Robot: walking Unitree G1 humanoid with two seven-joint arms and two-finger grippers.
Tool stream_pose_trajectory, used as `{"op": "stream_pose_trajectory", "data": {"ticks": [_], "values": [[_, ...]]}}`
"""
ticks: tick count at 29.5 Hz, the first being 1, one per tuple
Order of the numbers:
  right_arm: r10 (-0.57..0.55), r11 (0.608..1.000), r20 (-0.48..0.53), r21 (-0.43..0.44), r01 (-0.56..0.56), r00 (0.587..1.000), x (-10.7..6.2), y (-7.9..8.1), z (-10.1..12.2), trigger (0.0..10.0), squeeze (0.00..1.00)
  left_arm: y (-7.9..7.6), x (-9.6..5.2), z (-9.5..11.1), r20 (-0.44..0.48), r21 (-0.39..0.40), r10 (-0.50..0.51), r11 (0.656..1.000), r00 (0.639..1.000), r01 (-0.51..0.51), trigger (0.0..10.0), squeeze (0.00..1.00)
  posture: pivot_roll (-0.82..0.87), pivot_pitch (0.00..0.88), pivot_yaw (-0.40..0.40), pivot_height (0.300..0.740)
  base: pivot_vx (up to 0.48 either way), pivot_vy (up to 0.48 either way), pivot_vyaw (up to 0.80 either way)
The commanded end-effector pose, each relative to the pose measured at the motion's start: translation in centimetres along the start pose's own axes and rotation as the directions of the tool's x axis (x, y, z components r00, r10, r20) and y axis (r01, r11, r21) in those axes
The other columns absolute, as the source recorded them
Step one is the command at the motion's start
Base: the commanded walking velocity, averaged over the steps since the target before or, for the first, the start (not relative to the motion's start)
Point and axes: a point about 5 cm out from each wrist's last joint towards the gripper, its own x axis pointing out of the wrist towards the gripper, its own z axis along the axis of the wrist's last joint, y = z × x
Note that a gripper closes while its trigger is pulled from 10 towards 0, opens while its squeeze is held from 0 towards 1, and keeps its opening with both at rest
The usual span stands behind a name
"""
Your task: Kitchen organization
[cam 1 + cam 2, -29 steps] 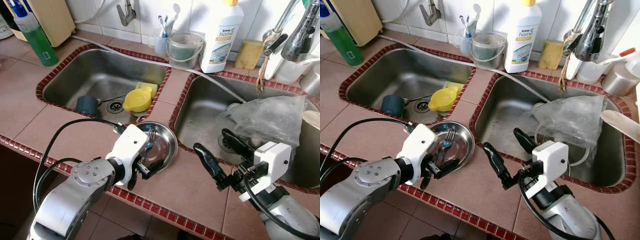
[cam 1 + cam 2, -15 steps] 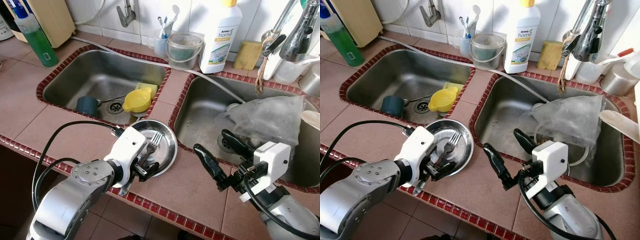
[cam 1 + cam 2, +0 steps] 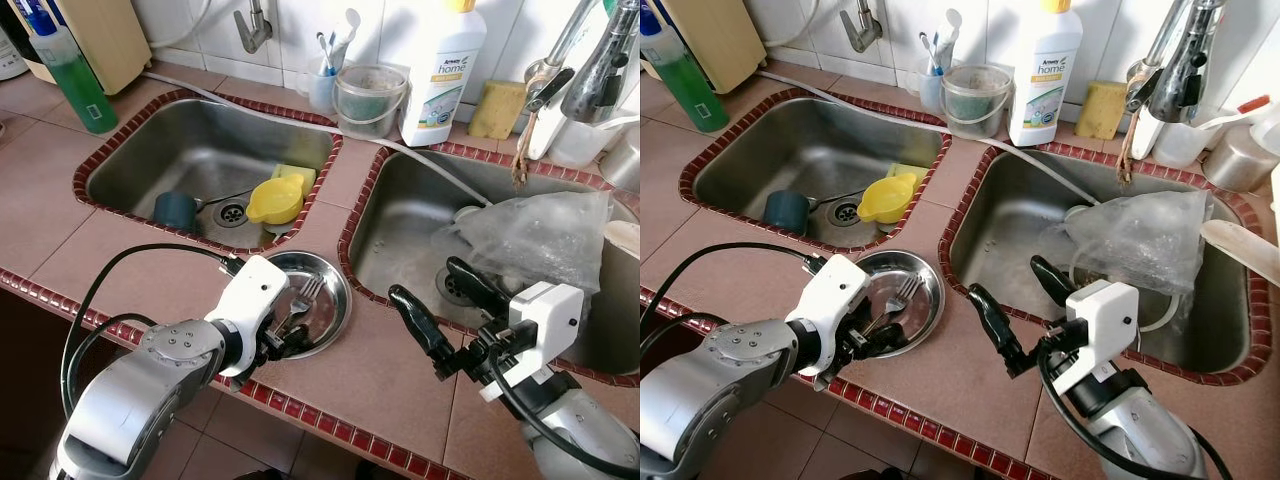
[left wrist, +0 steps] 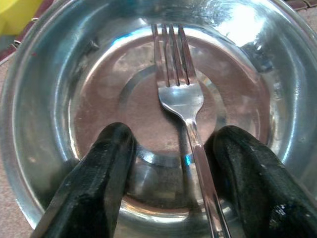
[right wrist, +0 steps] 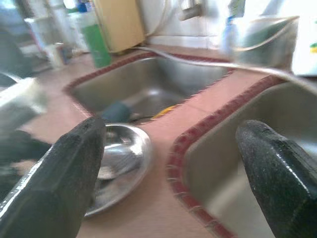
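Observation:
A round steel plate point(image 3: 332, 283) lies on the tiled counter between the two sinks. A steel fork point(image 4: 179, 92) rests in it, tines pointing away from me. My left gripper point(image 3: 284, 336) is open at the plate's near rim. In the left wrist view its fingers point(image 4: 98, 184) reach into the plate on either side of the fork's handle, which lies closer to one finger. My right gripper point(image 3: 428, 284) is open above the counter at the right sink's near left corner, holding nothing.
The left sink point(image 3: 150, 160) holds a yellow cup point(image 3: 274, 199) and a dark blue cup point(image 3: 176, 209). A crumpled plastic bag point(image 3: 540, 235) sits in the right sink point(image 3: 395, 235). A detergent bottle point(image 3: 443, 70), sponge point(image 3: 497, 108), green bottle point(image 3: 70, 75) and hose point(image 3: 300, 118) stand behind.
The plate looked tipped up toward me half a second ago and now lies flatter. My left gripper has sunk lower at its near rim. The right arm has barely moved.

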Motion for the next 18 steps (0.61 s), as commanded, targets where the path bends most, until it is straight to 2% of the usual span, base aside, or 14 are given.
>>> {"op": "stream_pose_trajectory", "data": {"ticks": [1,7,18], "values": [[0.064,0.997,-0.002,0.042,-0.064,0.998,-0.3,0.9,0.4,10.0,0.0,0.4,0.0,-0.2,-0.024,0.0,0.004,1.0,1.0,-0.004,0.0,0.0,-0.09,0.199,0.052,0.74,0.0,0.0,0.0],[0.141,0.989,-0.055,0.062,-0.138,0.988,-1.0,1.8,-0.1,10.0,0.0,0.4,0.0,-0.1,-0.029,0.0,-0.001,1.0,1.0,0.001,0.0,0.0,-0.09,0.201,0.053,0.74,0.0,0.0,0.0],[0.176,0.983,-0.105,0.071,-0.169,0.979,-1.6,1.9,-0.3,10.0,0.0,0.4,-0.1,-0.1,-0.037,0.003,-0.008,1.0,0.999,0.008,0.0,0.0,-0.09,0.202,0.053,0.74,0.0,0.0,0.0]]}}
